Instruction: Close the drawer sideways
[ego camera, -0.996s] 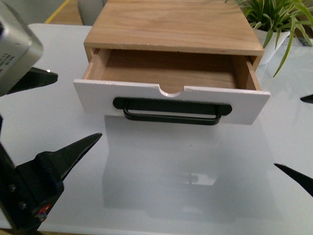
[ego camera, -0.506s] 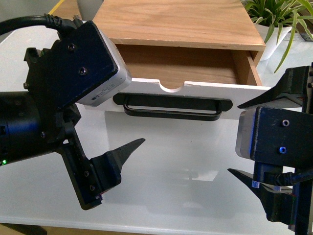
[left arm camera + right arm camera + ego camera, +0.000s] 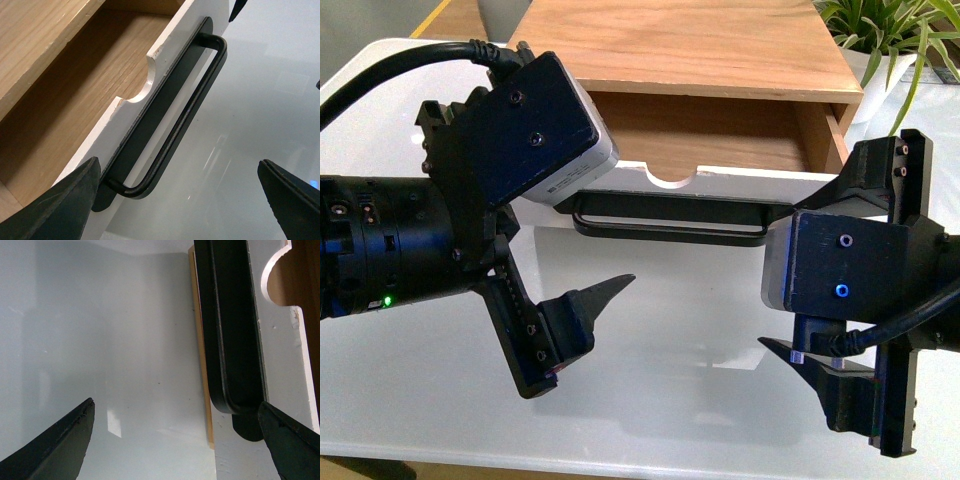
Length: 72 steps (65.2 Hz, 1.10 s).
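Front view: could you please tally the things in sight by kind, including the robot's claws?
drawer: 1
wooden cabinet: 1
potted plant: 1
claws: 2 (left claw, right claw)
Total: 5

Lighting was bright and even; the glossy white surface (image 3: 670,330) carried pale glare patches and soft shadows. Near objects looked sharp.

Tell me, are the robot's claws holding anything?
No, nothing is held. The left claw and the right claw are both open in front of the drawer, and neither grips its black handle.
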Motion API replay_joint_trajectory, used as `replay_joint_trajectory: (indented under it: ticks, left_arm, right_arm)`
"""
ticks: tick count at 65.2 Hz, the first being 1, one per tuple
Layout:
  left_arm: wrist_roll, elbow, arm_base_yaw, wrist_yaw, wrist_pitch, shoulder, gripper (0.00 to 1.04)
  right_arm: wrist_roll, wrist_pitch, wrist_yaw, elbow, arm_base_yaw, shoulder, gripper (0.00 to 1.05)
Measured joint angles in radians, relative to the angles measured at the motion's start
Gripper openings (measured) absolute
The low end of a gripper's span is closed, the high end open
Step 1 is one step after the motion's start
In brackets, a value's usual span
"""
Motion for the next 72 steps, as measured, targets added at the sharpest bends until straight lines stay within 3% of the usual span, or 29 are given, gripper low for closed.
replay_joint_trajectory:
  ticks: [72]
  left_arm:
    - [0.078, 0.126, -0.016, 0.038, -0.103, 0.116, 0.96]
  right_arm:
    - [0.018, 0.007, 0.016, 0.072, 0.039, 0.111, 0.96]
